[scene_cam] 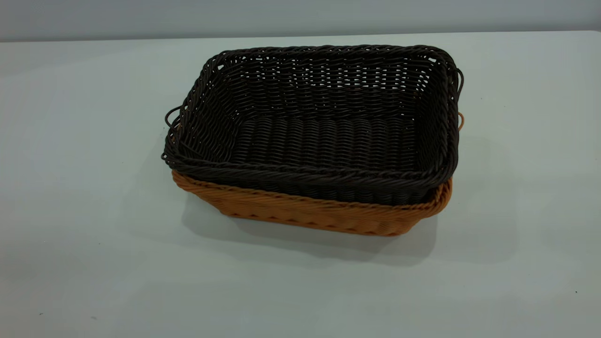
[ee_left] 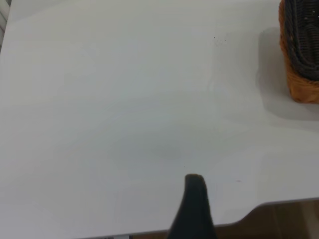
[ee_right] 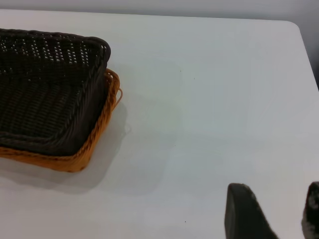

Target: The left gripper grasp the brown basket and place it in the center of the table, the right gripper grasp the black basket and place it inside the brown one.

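Nested baskets, mid-table, both claws clear.

Black basket (scene_cam: 324, 126) seated inside brown basket (scene_cam: 310, 213), rim riding above the brown one's, near the middle of the table (scene_cam: 84, 197), slightly toward its far edge. Left gripper (ee_left: 194, 199) over bare tabletop by a table edge, well apart from the baskets, only one fingertip visible, so grip state impossible to tell. Right gripper (ee_right: 276, 211) partly closed, holding nothing, also well apart.
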Available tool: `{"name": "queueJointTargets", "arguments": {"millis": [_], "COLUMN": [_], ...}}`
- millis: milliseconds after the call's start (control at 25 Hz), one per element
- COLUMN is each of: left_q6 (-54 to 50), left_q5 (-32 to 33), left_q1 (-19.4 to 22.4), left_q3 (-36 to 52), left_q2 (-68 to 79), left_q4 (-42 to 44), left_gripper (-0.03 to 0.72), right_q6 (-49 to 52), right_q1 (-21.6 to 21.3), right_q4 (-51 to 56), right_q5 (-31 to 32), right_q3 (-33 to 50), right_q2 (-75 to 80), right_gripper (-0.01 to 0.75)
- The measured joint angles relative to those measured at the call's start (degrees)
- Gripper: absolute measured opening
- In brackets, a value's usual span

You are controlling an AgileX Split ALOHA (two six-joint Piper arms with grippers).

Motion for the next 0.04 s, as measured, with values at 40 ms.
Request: {"name": "queueJointTargets", "arguments": {"millis": [40], "left_q6": [0.00], "left_q5": [0.00], "left_q1": [0.00], "left_q3": [0.00], "left_q2": [0.00], "left_q4": [0.00], "left_gripper": [0.570], "right_q6": [0.01], "right_q1": [0.00], "right_q4": [0.00], "right_q5": [0.00], "right_q3": [0.00], "right_q2": [0.00], "right_gripper": [0.237]}}
